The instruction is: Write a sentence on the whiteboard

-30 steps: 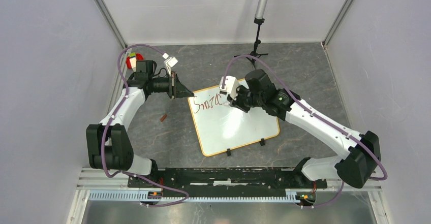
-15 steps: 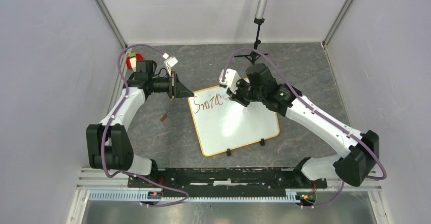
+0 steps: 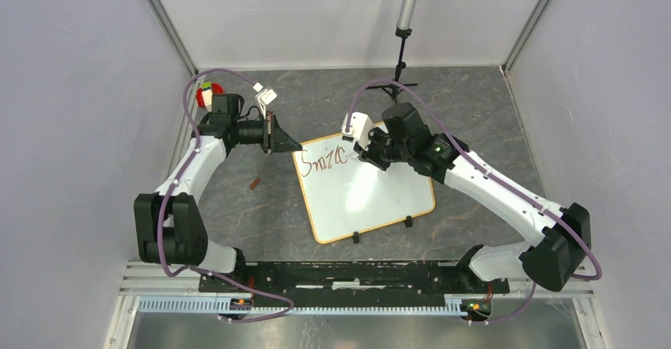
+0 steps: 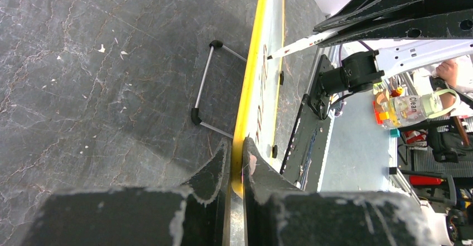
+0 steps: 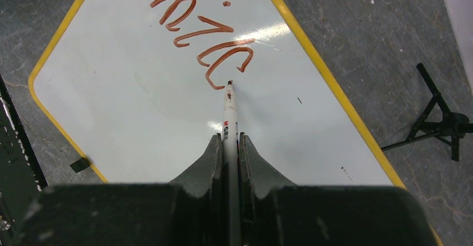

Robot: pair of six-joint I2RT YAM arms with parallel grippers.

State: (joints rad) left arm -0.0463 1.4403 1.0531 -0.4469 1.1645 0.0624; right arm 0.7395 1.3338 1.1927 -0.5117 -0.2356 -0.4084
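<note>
Tabletop [image 3: 265,214]: whiteboard [image 3: 364,195] edge in left claw [image 4: 237,148]

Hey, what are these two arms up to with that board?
They are writing on a whiteboard. The left gripper is clamped on the board's edge, apparently to steady it. The right gripper holds a marker, its tip down by the last letter. So far only one word of red lettering, roughly "Smile", is there; the rest of the board is blank.
</note>
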